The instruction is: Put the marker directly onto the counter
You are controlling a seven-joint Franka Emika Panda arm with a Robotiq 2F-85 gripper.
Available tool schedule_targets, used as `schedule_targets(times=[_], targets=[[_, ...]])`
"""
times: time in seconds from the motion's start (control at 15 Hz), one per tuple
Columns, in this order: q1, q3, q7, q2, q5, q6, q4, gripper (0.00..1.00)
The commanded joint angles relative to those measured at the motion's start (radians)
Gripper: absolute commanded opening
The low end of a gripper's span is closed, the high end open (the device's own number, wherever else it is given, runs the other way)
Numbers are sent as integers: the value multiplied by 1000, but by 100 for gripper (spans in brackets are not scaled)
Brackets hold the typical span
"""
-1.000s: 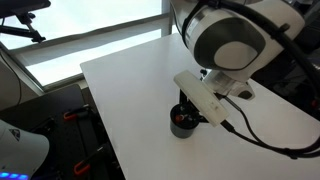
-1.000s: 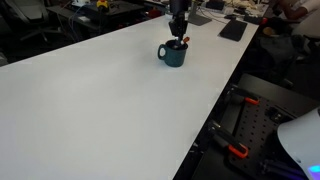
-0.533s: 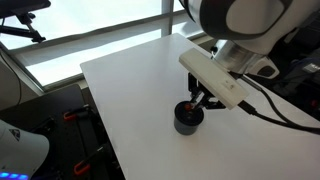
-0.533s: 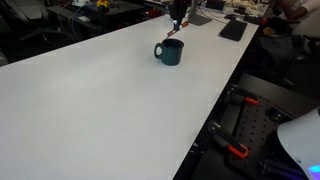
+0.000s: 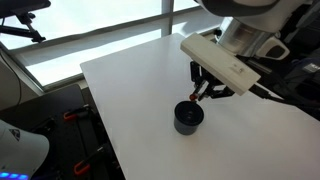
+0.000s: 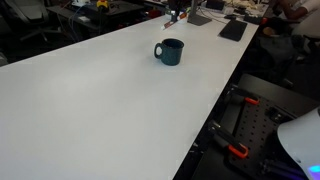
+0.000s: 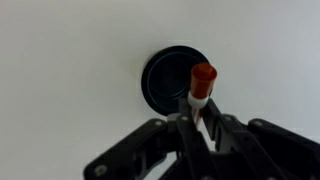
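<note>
My gripper (image 7: 200,112) is shut on the orange-red marker (image 7: 201,83), which stands up between the fingers with a white band near the jaws. In the wrist view the round black cup (image 7: 175,80) lies directly behind the marker on the white counter (image 7: 70,60). In an exterior view the gripper (image 5: 203,93) holds the marker (image 5: 205,88) above the cup (image 5: 188,117), clear of its mouth. In an exterior view the cup (image 6: 170,51) stands near the counter's (image 6: 90,100) far end, and the gripper (image 6: 176,14) is high above it.
Window frames and a black stand sit beyond the counter's far edge (image 5: 90,40). Black equipment with orange clamps (image 6: 240,150) lies below the counter's side edge. A keyboard-like object (image 6: 233,30) and clutter lie past the cup.
The gripper has risen from inside the cup, lifting the marker out and well above the cup's mouth. The cup has shifted slightly.
</note>
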Motion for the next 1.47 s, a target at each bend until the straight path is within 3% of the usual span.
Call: schedule_targets(times=[0.0,0.47,1.07,1.4], targets=[[11,20,-98,-35,41,-17,-15,5],[44,63,-264,-20,105,-74,14,5],[94,92,-343,27,112,-141,29,5],[97,88,-332,57,102,-105,-2,5]])
